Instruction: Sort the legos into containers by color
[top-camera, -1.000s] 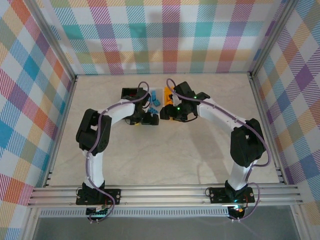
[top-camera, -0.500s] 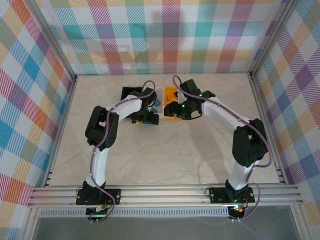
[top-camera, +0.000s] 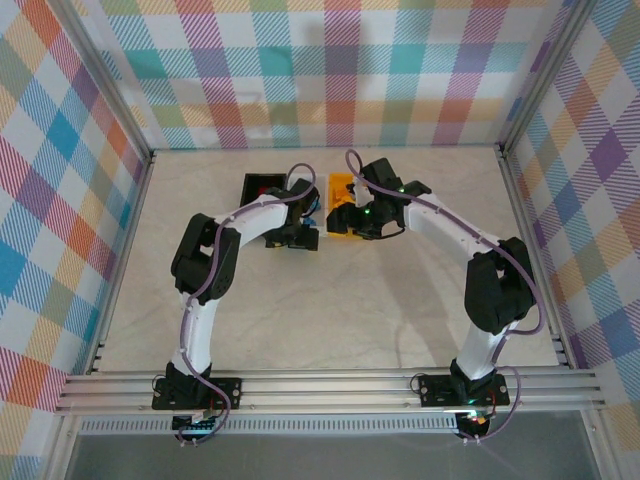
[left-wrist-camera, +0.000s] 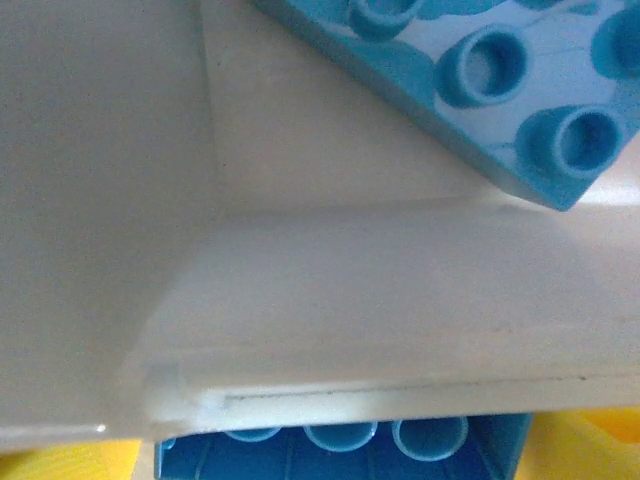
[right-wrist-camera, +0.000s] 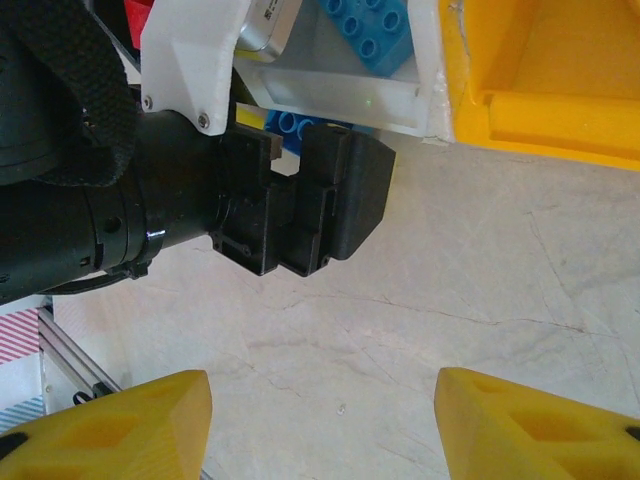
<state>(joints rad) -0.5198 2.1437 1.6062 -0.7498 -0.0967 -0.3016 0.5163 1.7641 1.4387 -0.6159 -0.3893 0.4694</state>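
Top: left gripper (top-camera: 301, 236) and right gripper (top-camera: 347, 222) close together, on the near side of black bin (top-camera: 262, 186) and yellow-orange bin (top-camera: 341, 188).
Left wrist: fingertips closing around a blue lego (left-wrist-camera: 340, 448) at the white bin (left-wrist-camera: 380, 290) rim — second blue lego (left-wrist-camera: 500, 90) lies inside.
Right wrist: fingers spread wide above the table (right-wrist-camera: 400, 330).

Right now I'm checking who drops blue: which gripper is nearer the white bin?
Left. The left gripper is closing around a blue lego right at the white bin; the right gripper hangs open farther back, over the table.

Blue brick (left-wrist-camera: 500, 90) inside white bin (left-wrist-camera: 350, 290) (second brick (left-wrist-camera: 340, 452) beneath its rim).
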